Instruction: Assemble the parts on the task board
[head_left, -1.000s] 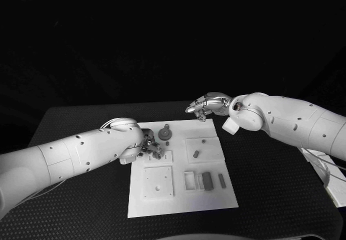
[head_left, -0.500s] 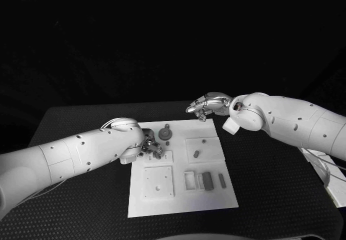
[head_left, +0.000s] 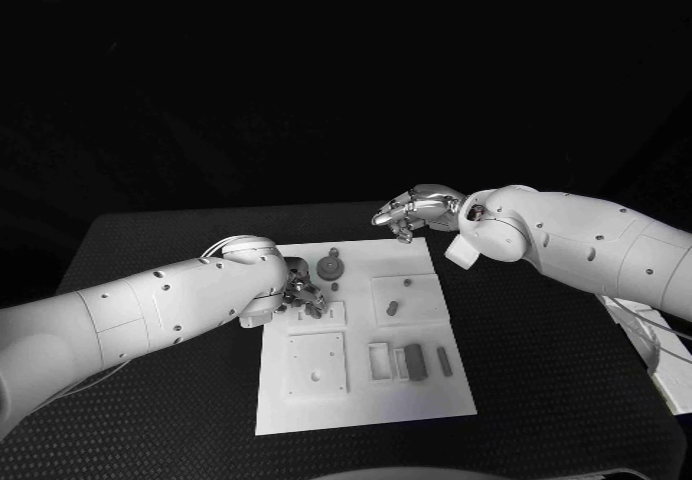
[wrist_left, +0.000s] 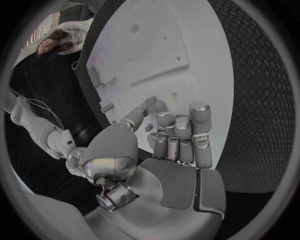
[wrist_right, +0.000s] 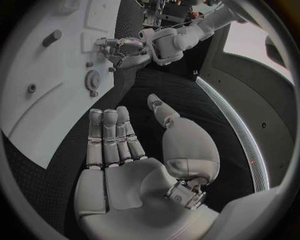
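Left hand hangs low over the far-left part of the task board, at the end of the white left arm that crosses in from the table's left side. Its fingers are curled down toward the white plate, with the thumb bent in beside them; whether a small piece sits between the fingertips cannot be told, since the fingers hide that spot in the head view and in the left wrist view. Just right of this hand a dark gear lies flat on the board, with a small dark peg just behind it. Further right, a raised white block carries a dark cylinder and a small round piece. Toward the near edge sit a square white plate with holes and, to its right, a dark bar lying in a slotted white holder, with a thinner dark strip beside it. Over the black table at the board's far-right corner, the right hand hovers clear of the plate, holding nothing. In the right wrist view its fingers lie straight and side by side, the thumb standing apart from them.
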